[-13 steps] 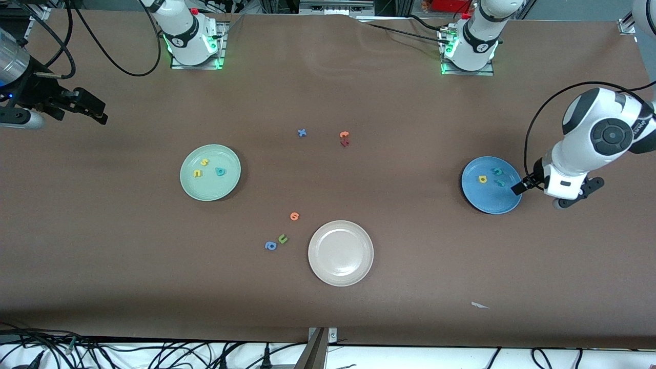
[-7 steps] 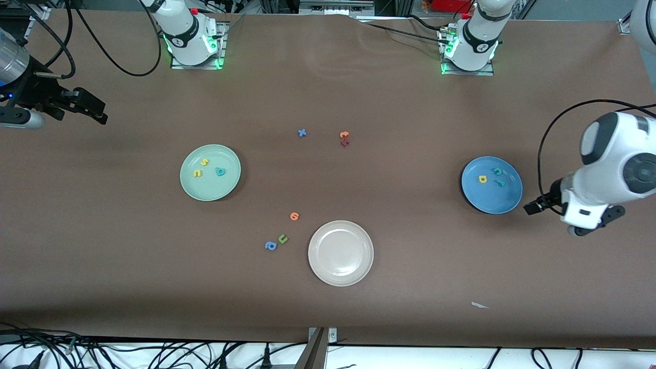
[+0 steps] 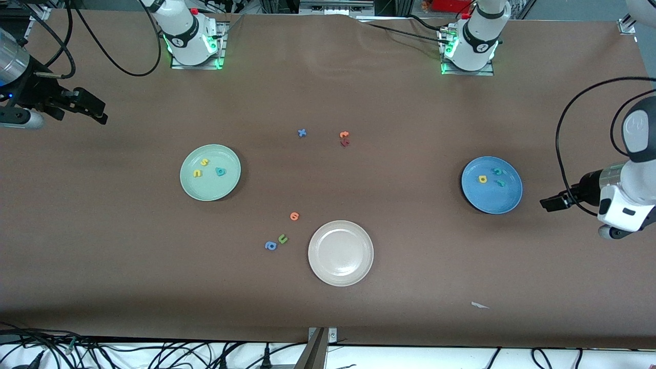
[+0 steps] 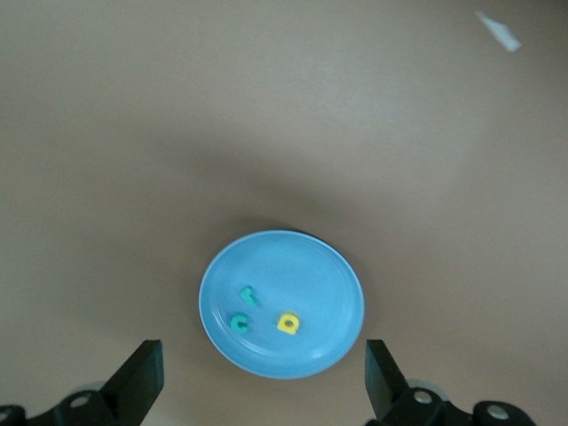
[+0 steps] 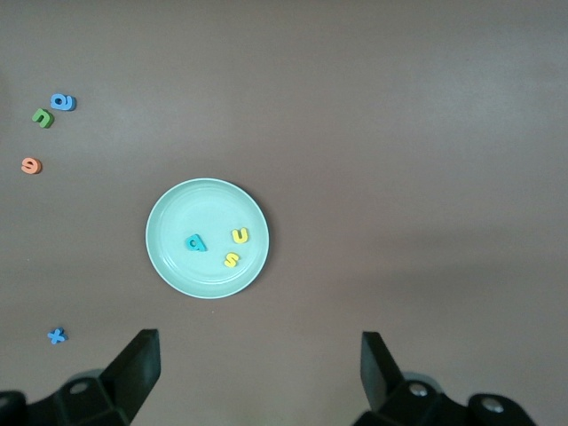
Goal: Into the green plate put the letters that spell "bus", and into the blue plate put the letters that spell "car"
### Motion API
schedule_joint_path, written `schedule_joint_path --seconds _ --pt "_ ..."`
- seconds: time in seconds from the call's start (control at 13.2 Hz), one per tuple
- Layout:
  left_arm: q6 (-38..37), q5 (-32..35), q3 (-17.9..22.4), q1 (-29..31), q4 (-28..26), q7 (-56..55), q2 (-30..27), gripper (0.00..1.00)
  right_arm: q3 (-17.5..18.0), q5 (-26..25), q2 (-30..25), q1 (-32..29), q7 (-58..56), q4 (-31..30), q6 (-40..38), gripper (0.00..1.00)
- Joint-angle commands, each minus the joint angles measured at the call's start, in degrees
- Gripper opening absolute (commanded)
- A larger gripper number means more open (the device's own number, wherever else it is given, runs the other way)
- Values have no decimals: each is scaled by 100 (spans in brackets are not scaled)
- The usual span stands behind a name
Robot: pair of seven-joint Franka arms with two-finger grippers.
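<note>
The beige-white plate serves as the landmark on the brown bench.

The green plate lies farther from the front camera than the beige-white plate, toward the right arm's end of the bench. In it rest the yellow s, the yellow u and the teal-blue b, all apart from one another. The blue plate lies farther from the front camera than the beige-white plate, toward the left arm's end. In it rest the yellow a, the teal c and the teal-green r.

Loose letters lie on the bench: an orange letter, an olive-green u and a blue a near the beige-white plate on its right-arm side; a blue x and an orange and a dark red letter touching each other, well apart from the beige-white plate and farther from the camera.

The left tool hangs in the air beside the blue plate, toward the left arm's end, its fingers spread wide with nothing between them. The right tool waits high at the right arm's end of the bench, fingers likewise wide apart and empty.
</note>
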Motion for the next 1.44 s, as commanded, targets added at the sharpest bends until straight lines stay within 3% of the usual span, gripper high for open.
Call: schedule_joint_path --seconds 0.0,0.23,0.53,1.36 --pt "-245 -449 562 -545 -176 257 -737 100 31 1 47 -48 -68 139 -112 100" --pt "-193 -600 974 -1001 -518 275 -1301 99 31 1 47 -48 -68 130 -112 100" --pt "754 -1022 1196 -1074 -1300 546 -1785 99 31 1 47 -48 -68 139 -112 100" --pt "730 -943 1161 -977 -1214 1303 -1619 100 31 1 47 -39 -68 139 -77 100"
